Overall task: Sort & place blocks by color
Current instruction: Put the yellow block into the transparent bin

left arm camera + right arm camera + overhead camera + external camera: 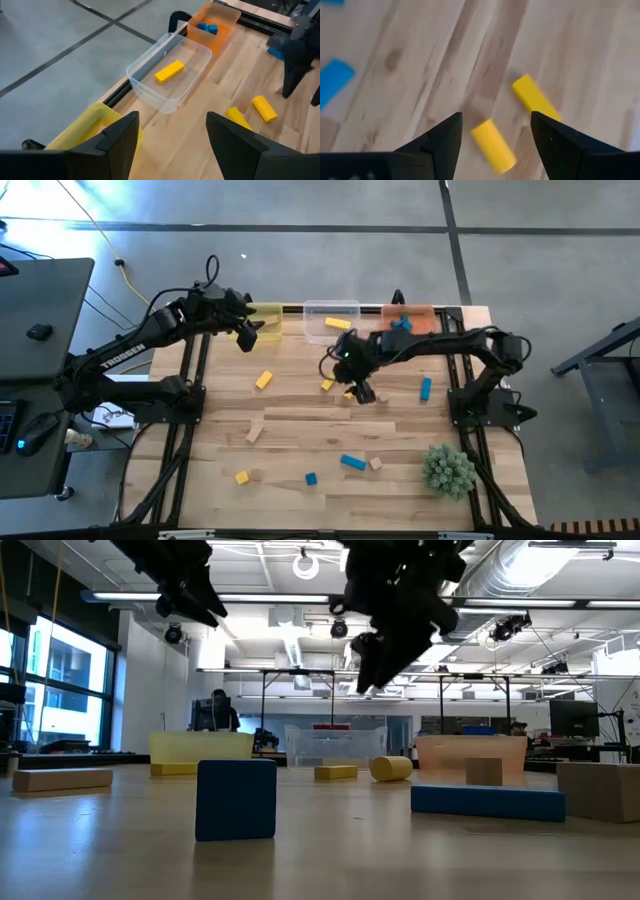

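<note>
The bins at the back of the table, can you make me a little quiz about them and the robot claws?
1. True or false: the clear bin holds a yellow block.
2. What colour are the blocks in the orange bin?
3. The right claw hangs open above: A) two yellow blocks B) the green spiky ball C) the yellow bin

Key: 1 true. 2 blue. 3 A. The left claw is open too, up beside the yellow bin.
</note>
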You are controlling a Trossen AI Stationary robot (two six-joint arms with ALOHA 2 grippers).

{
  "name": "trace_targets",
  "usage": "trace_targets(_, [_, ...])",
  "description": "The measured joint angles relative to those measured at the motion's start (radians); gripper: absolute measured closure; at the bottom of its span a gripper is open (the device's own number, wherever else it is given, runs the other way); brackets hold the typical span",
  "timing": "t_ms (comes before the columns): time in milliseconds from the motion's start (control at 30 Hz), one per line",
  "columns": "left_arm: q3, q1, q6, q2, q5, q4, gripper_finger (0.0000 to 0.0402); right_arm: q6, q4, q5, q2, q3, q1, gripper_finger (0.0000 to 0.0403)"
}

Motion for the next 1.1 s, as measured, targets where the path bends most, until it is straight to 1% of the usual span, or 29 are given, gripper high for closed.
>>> trace_targets(167, [0.000,0.000,0.000,0.000,0.000,0.000,0.0179,-0.072,-0.038,0.103,0.062,0.000,0.040,0.0179])
trace_targets(233, [0.000,0.000,0.000,0.000,0.000,0.000,0.0179,-0.083,-0.046,0.127,0.087,0.000,0.048,0.0179])
trace_targets(367, [0.000,0.000,0.000,0.000,0.000,0.000,0.0179,-0.080,-0.047,0.133,0.131,0.000,0.050,0.0179])
trace_targets(500, [0.000,0.000,0.000,0.000,0.000,0.000,0.0179,-0.078,-0.050,0.181,0.163,0.000,0.049,0.0179])
trace_targets(900, [0.000,0.000,0.000,0.000,-0.001,0.000,0.0179,-0.078,-0.063,0.181,0.225,-0.001,0.040,0.0179])
trace_targets(967, [0.000,0.000,0.000,0.000,-0.004,0.000,0.0179,-0.078,-0.067,0.198,0.238,-0.001,0.040,0.0179])
trace_targets(1033, [0.000,0.000,0.000,0.000,-0.004,0.000,0.0179,-0.078,-0.065,0.214,0.246,-0.001,0.040,0.0183])
trace_targets(1100, [0.000,0.000,0.000,0.000,-0.004,0.000,0.0179,-0.078,-0.067,0.217,0.246,-0.001,0.040,0.0198])
